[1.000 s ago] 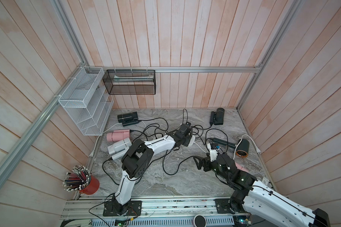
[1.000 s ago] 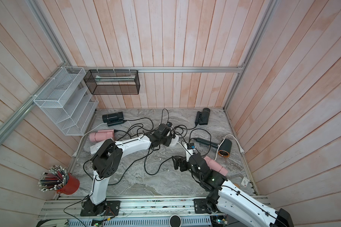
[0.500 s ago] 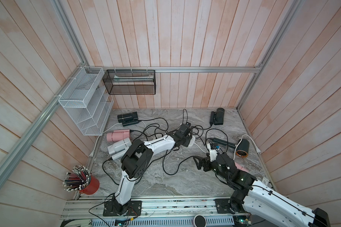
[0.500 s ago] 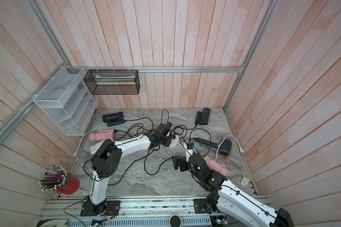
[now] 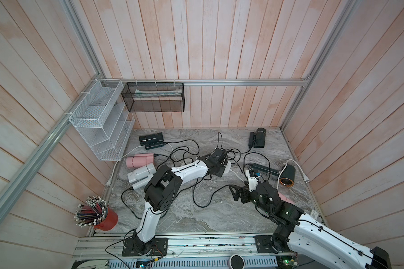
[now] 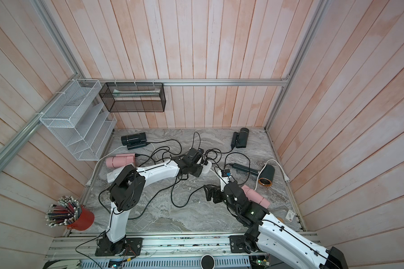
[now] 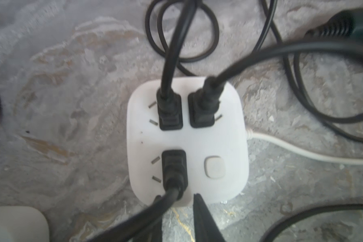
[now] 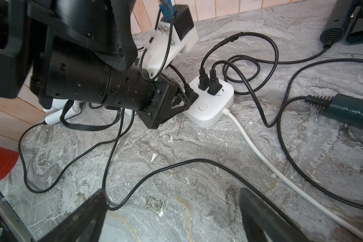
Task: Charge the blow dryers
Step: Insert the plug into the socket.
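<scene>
- We see the left hand (image 7: 177,202) down at the white power strip (image 7: 197,138) near the middle of the bench (image 5: 196,216). Its jaws stand a little apart on either side of the cord of the nearest plug (image 7: 173,165). One finger (image 7: 199,213) is clear of that cord, so nothing is clamped.
- A second plug (image 7: 170,113) and a third plug (image 7: 201,111), both black, sit side by side in the row away from the hand. The strip's button (image 7: 215,166) is beside the nearest plug, and a white cable (image 7: 302,153) leaves one side of the strip.
- The right hand (image 8: 171,190) hovers low over bare bench with its jaws wide apart, holding nothing. A loose black cord (image 8: 176,162) lies on the bench just ahead of it.
- All the blow dryers lie on the bench, none of them in a hand:
  - A black dryer (image 5: 151,139) is at the back left, and a second black dryer (image 5: 258,137) at the back right.
  - A pink dryer (image 5: 139,160) lies touching a light grey dryer (image 5: 140,173) along the left edge.
  - A dark dryer with a copper-coloured mouth (image 5: 287,175) is on the right.
  - A second pink dryer (image 6: 254,195) is partly under the right arm.
- A red cup of pencils (image 5: 107,222) stands at the front left corner.
- A white wire rack (image 5: 100,121) and a black mesh basket (image 5: 153,97) hang on the walls.
</scene>
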